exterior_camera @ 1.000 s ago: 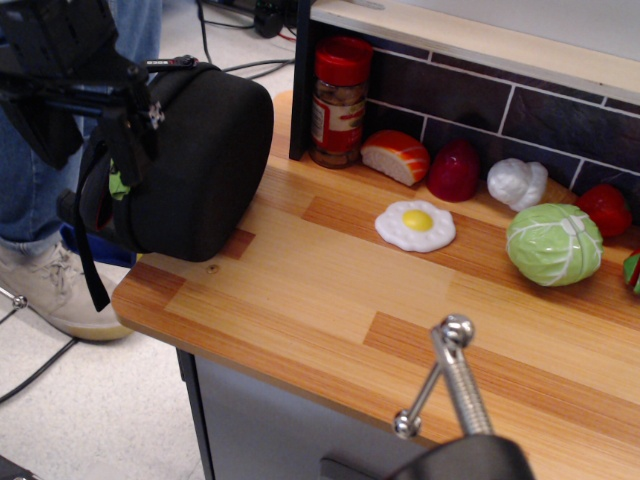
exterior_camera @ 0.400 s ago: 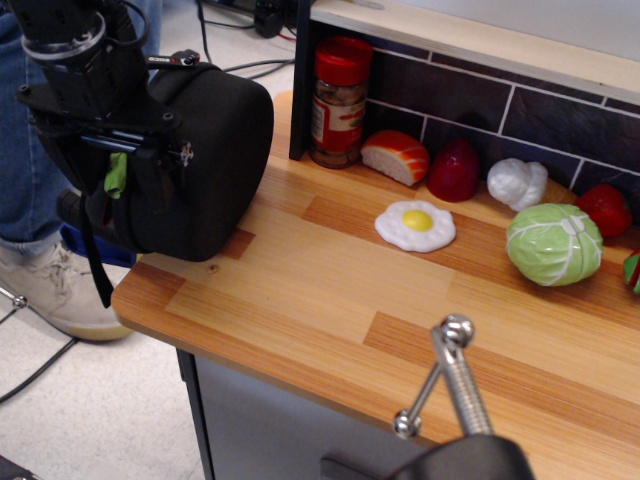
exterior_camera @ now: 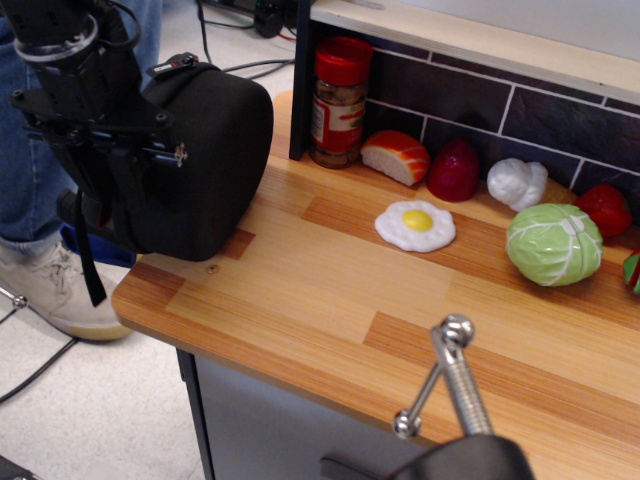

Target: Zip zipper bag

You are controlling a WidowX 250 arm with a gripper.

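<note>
The zipper bag (exterior_camera: 215,150), a large black rounded fabric case, stands on edge at the left end of the wooden counter (exterior_camera: 330,300). Its black strap (exterior_camera: 84,262) hangs down past the counter's edge. My gripper (exterior_camera: 108,192) is pressed against the bag's left side, where the zipper runs, with its fingers pointing down. The black fingers blend with the black fabric, so I cannot tell if they are open or shut. The green pull tag is hidden behind the gripper.
A red-lidded jar (exterior_camera: 338,100) stands right of the bag against the tiled back wall. Toy foods lie along the wall: bread (exterior_camera: 395,157), fried egg (exterior_camera: 415,225), cabbage (exterior_camera: 554,243). A metal clamp handle (exterior_camera: 450,385) rises at the front. A person's shoe (exterior_camera: 45,285) is left of the counter.
The gripper has come down and in against the bag's left side. The green pull tag, visible earlier between the fingers, is now covered. The bag has not moved.
</note>
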